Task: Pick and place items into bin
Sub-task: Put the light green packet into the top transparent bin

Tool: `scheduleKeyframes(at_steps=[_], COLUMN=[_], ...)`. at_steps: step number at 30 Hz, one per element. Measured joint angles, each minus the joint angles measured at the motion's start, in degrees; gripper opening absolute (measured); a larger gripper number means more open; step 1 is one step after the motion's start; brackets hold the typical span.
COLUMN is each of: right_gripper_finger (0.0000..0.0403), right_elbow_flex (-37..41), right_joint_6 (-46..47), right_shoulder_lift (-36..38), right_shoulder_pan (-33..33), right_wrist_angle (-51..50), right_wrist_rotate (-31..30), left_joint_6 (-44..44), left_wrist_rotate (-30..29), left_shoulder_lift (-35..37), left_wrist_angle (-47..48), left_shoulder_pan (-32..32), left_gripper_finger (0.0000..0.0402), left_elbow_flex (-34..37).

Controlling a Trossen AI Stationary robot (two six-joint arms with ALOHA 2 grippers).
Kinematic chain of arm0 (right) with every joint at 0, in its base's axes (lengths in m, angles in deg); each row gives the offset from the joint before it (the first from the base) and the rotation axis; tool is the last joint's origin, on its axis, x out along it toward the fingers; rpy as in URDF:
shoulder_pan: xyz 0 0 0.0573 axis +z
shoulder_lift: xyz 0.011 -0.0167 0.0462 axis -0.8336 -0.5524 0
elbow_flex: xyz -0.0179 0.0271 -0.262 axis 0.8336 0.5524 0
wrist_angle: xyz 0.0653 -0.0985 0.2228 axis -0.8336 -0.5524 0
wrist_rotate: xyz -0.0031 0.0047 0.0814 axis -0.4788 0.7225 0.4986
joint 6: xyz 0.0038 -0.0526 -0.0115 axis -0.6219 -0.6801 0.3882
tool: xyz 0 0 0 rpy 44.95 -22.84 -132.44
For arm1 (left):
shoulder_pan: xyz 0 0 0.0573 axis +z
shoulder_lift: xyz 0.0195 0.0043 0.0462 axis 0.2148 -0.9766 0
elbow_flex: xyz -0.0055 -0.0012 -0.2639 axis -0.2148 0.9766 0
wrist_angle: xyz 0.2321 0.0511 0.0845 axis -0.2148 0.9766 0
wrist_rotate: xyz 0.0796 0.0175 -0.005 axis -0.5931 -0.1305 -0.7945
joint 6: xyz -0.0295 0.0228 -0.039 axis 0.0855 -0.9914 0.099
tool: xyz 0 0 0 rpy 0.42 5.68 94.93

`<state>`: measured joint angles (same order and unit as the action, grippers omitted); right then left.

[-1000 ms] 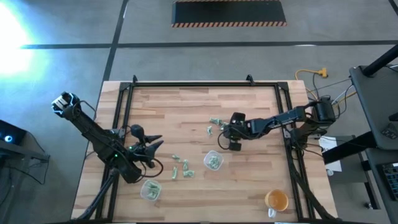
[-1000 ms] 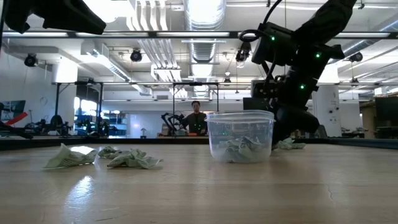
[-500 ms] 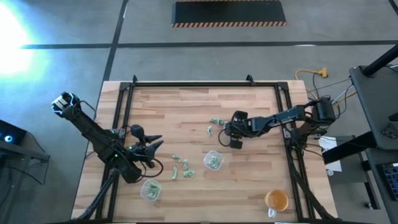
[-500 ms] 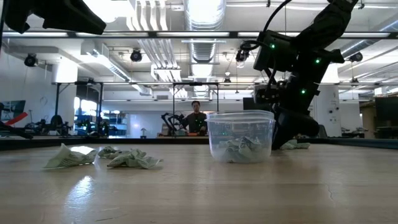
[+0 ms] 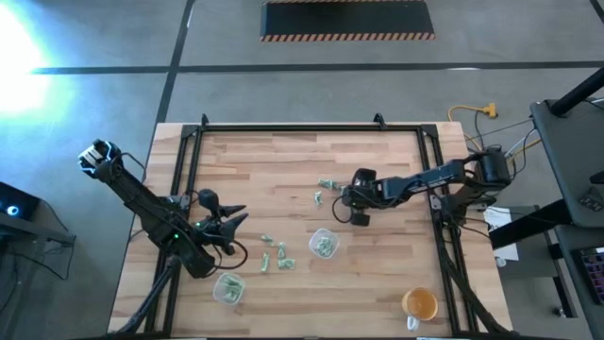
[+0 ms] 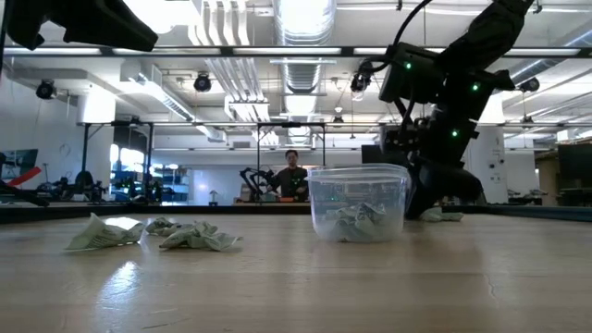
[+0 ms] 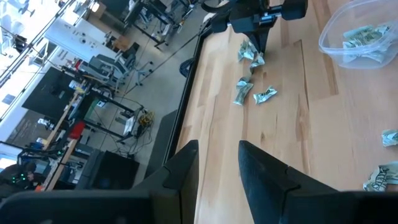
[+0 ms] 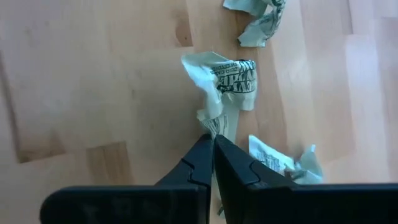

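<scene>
Small crumpled green-and-white items lie on the wooden table: a few (image 5: 327, 185) near the middle, a few more (image 5: 274, 253) nearer the front. A clear bin (image 5: 312, 243) with items in it stands between them; a second one (image 5: 228, 288) stands at the front left. My right gripper (image 5: 345, 198) is down at the middle cluster, shut on one item (image 8: 222, 79). Two more items (image 8: 258, 22) (image 8: 280, 163) lie close by. My left gripper (image 7: 217, 168) hovers open above the table's left part, with nothing between its fingers. My right gripper pinches the item's narrow twisted end (image 8: 216, 127) between its two fingertips (image 8: 200, 152). The fingers slant down at it from the table's right side. The item's wider crumpled part (image 8: 233, 78) stretches away from the fingertips and seems to lie on the table.
An orange cup (image 5: 419, 304) stands at the front right corner. A black frame (image 5: 311, 128) runs along the far edge and both sides. Bare wood lies at the table's far left and front middle. A person (image 6: 291, 174) stands far off in the room.
My right gripper has shut its fingers on the item at the middle cluster, staying nearly in place. The left arm has kept still.
</scene>
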<state>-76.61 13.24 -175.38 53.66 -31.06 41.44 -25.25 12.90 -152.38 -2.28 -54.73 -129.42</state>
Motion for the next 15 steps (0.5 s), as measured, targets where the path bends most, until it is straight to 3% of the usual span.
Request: scheduleKeyframes(at_steps=[15], right_gripper_finger=[0.0008], right_elbow_flex=[-0.7], right_joint_6=[2.1], right_shoulder_lift=[13.0], right_shoulder_pan=[10.1], right_wrist_angle=[-0.9], right_wrist_rotate=[1.5], left_joint_6=[0.0], left_wrist_rotate=[0.0], left_shoulder_lift=[0.0], left_wrist_angle=[0.0], left_shoulder_pan=[0.0], left_gripper_finger=[0.0096], left_elbow_flex=[0.0])
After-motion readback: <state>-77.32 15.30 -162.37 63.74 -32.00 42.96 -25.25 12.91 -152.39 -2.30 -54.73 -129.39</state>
